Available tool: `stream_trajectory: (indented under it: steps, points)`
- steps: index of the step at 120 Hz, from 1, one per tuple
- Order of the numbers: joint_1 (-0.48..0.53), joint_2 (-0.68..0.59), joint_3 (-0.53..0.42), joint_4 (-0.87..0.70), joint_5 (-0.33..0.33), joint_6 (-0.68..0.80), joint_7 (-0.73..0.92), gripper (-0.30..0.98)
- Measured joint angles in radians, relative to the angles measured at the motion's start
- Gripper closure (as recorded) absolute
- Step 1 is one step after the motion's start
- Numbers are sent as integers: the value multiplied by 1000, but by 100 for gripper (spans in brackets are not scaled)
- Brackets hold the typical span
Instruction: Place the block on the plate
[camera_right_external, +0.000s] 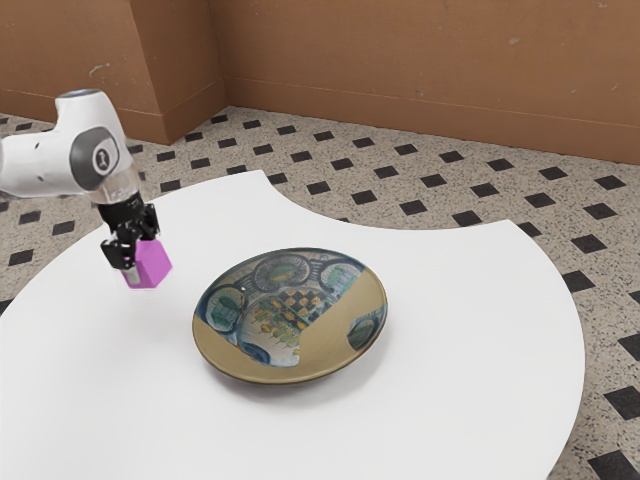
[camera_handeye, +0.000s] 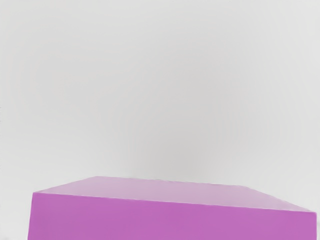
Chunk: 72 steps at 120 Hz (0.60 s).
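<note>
Locate your gripper (camera_right_external: 143, 258) at the exterior view's left, lowered at the magenta block (camera_right_external: 149, 268). You cannot tell how far it is open or whether it grips the block. The block stands near the plate (camera_right_external: 345, 335), apart from it, toward the exterior view's left and slightly to its far side. Note that the gripper covers part of the block; block-to-table contact is unclear. In the wrist view, the block's lower part is cut off. The exterior view crops the arm (camera_right_external: 40, 165) at left and the white table (camera_right_external: 480, 330) at its near side.
</note>
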Motion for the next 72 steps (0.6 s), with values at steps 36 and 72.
stream_trajectory:
  steps: [36,72]
  points:
    - [-21,-42,-47,95,0,-85,-3,25]
    - [-46,-40,-245,160,-15,-144,-4,25]
